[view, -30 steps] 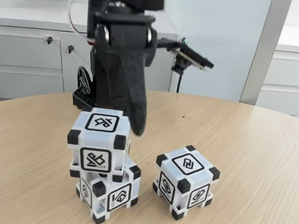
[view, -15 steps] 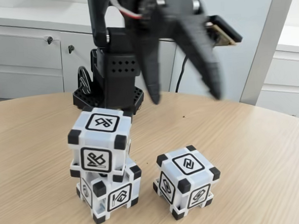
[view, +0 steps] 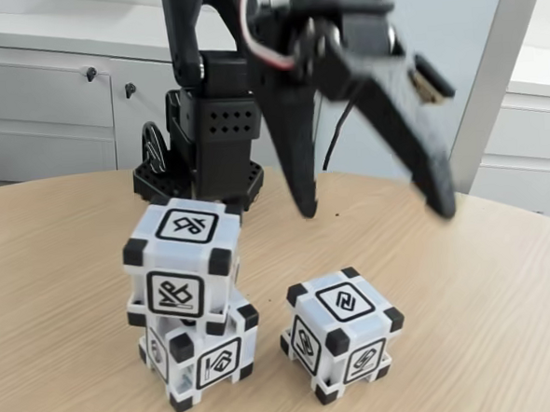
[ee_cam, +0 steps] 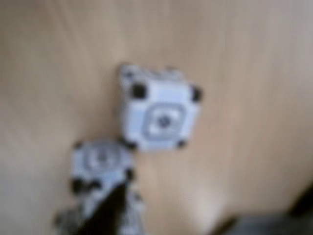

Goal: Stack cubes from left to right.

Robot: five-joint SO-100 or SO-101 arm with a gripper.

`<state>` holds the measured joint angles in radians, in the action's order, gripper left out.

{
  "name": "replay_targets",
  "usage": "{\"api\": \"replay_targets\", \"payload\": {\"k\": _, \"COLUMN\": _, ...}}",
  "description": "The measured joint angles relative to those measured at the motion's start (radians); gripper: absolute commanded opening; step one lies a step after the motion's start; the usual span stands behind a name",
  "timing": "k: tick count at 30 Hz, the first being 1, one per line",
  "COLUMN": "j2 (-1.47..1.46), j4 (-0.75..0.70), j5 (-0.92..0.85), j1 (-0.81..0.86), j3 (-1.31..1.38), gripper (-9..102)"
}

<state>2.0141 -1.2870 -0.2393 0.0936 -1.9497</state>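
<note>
Two cubes stand stacked at the left in the fixed view, the upper cube slightly askew on the lower cube. A third cube rests alone on the table to their right. My gripper hangs open and wide above and behind that single cube, holding nothing. The blurred wrist view looks down on the single cube at centre, with the stack at lower left. There one dark finger overlaps the stack.
The arm's black base stands just behind the stack on the round wooden table. White cabinets line the back wall. Bare tabletop lies to the right of the single cube.
The gripper has left the stack's upper cube, swung right and opened wide. It now hangs over the single cube. No cube has moved.
</note>
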Motion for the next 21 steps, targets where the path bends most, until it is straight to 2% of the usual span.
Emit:
{"api": "replay_targets", "payload": {"k": 11, "j2": -0.262, "j4": 0.003, "j5": -0.014, "j1": 0.0, "j3": 0.0, "gripper": 44}}
{"api": "replay_targets", "payload": {"k": 21, "j2": -0.382, "j4": 0.107, "j5": -0.015, "j1": 0.0, "j3": 0.0, "gripper": 43}}
